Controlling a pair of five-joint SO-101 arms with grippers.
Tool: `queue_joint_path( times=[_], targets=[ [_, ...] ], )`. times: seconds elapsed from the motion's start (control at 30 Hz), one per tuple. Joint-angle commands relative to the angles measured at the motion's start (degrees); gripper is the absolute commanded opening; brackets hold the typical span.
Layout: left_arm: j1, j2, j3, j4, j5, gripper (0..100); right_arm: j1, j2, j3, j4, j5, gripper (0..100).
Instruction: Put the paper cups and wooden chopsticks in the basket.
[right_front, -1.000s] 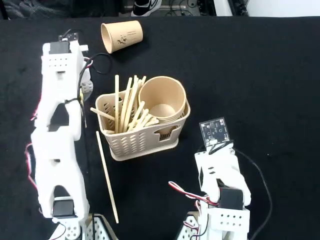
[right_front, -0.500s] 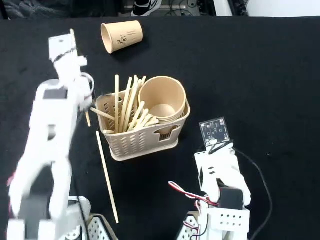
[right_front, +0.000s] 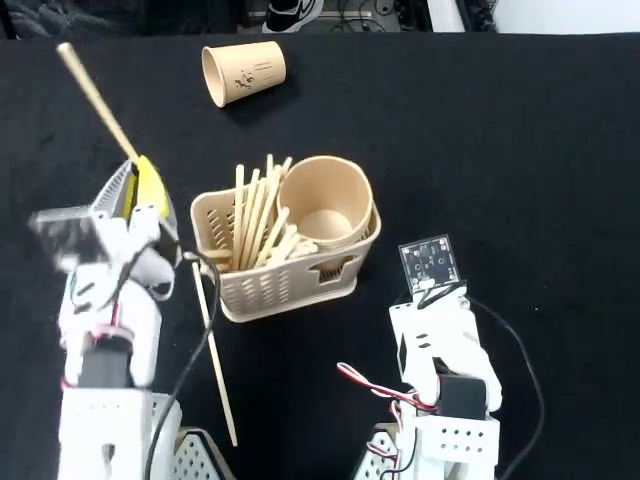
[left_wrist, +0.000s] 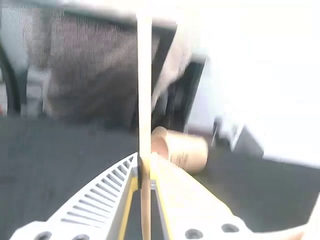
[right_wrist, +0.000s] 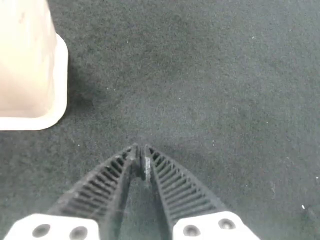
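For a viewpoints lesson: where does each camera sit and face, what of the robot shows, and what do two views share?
High view: fixed above the table, looking down; left arm and right arm flank the basket.
Left wrist view: on the left wrist, facing along the left gripper, shut on a chopstick, toward a tipped paper cup.
Right wrist view: on the right wrist, facing down at the table; right gripper shut, near the basket.
Shared: chopstick and paper cup, high and left wrist.
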Motion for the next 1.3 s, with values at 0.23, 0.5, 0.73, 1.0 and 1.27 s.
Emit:
queue_joint_path(
  times=[0.23,0.5,0.73,1.0,1.27],
  targets=[
    [0.1,-21.3,-7.1,10.5,7.1,3,-0.8,-2.9,-0.2,0.4,0.0,1.1],
    [0.6,-22.4,-12.8,11.6,10.9,3,-0.8,-2.9,-0.2,0.4,0.0,1.1],
    [0.7,-22.4,-14.9,11.6,10.9,3,-0.8,-2.9,-0.2,0.4,0.0,1.1],
    [12.1,-22.4,-15.1,15.9,14.4,3,-0.8,-2.9,-0.2,0.4,0.0,1.1],
    [18.8,-22.4,-5.1,16.0,5.4,3,-0.8,-2.9,-0.2,0.4,0.0,1.1]
  ],
)
